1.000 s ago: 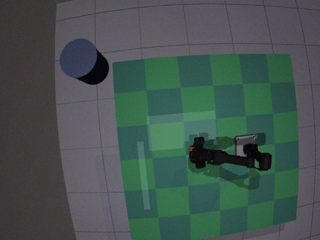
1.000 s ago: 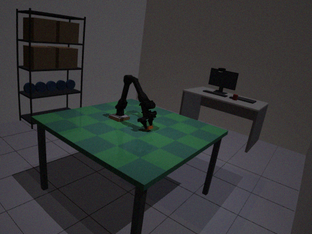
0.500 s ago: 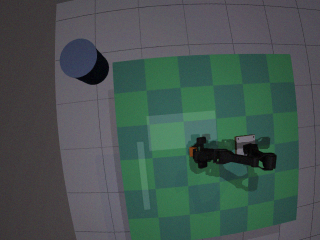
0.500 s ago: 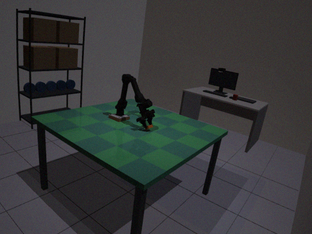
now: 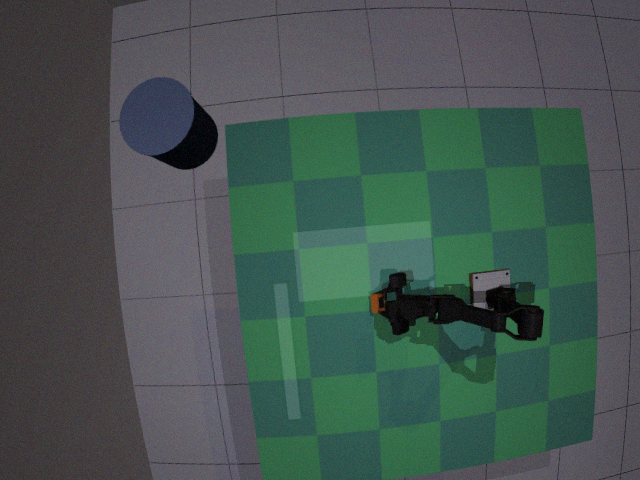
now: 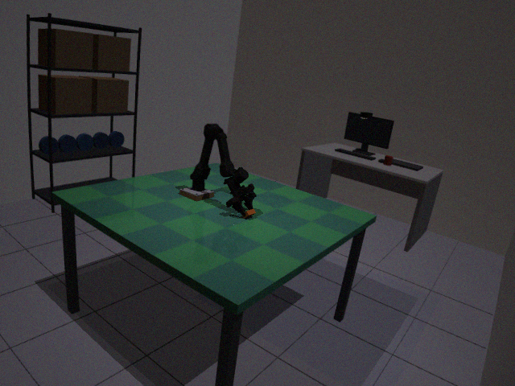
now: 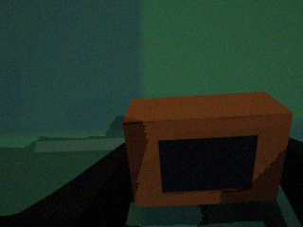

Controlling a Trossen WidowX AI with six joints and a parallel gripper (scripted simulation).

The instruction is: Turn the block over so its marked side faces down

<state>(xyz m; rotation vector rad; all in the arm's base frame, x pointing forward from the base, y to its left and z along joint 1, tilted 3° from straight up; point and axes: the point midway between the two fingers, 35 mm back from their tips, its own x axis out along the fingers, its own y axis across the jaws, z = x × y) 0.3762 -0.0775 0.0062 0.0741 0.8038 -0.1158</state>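
Note:
The orange block (image 5: 374,303) (image 6: 250,212) (image 7: 204,108) is held tilted, low over the green checkered table (image 5: 330,408) (image 6: 232,240); whether it touches the table cannot be told. Its marked side, a dark rectangle (image 7: 208,163), faces back toward the wrist camera. My gripper (image 5: 381,303) (image 6: 248,214) (image 7: 202,148) is shut on the block, with one dark finger at each end. The fingertips are mostly hidden behind the block in the wrist view. The block's underside is hidden.
The arm's white base plate (image 5: 491,279) (image 6: 188,191) is on the table behind the gripper. A blue-topped cylinder (image 5: 156,116) stands off the table's corner. A shelf rack (image 6: 93,153) and a desk (image 6: 420,175) stand away from the table.

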